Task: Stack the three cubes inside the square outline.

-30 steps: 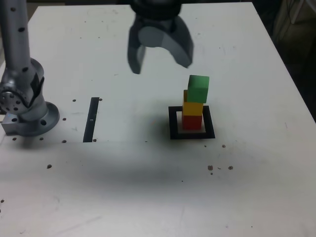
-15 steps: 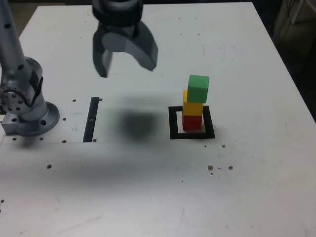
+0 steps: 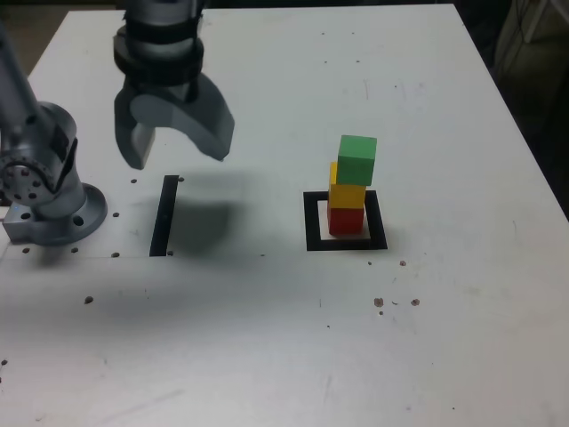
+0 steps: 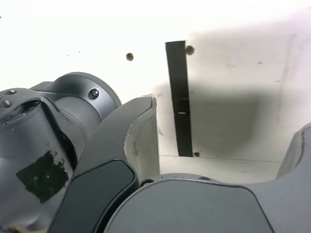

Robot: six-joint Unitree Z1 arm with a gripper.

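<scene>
In the exterior view the three cubes stand as one tower: a red cube (image 3: pixel 346 219) at the base, a yellow cube (image 3: pixel 346 193) on it, a green cube (image 3: pixel 357 159) on top, shifted slightly to the right. The tower rests inside the square outline (image 3: pixel 312 223), a thick black frame. My gripper (image 3: pixel 174 149) hangs open and empty above the table, well to the left of the tower, over the top of a thin black strip (image 3: pixel 164 215). The wrist view shows the open gripper (image 4: pixel 228 141) and that strip (image 4: pixel 179 97), but none of the cubes.
The arm's grey base (image 3: pixel 46 191) stands at the exterior view's left edge and fills part of the wrist view (image 4: pixel 43 145). Small dark specks (image 3: pixel 396 302) dot the white table (image 3: pixel 267 338). Dark surroundings lie beyond the table's far and right edges.
My open gripper has swung leftward and a little lower in the exterior view, from above the tower's left to over the black strip. The tower has not moved.
</scene>
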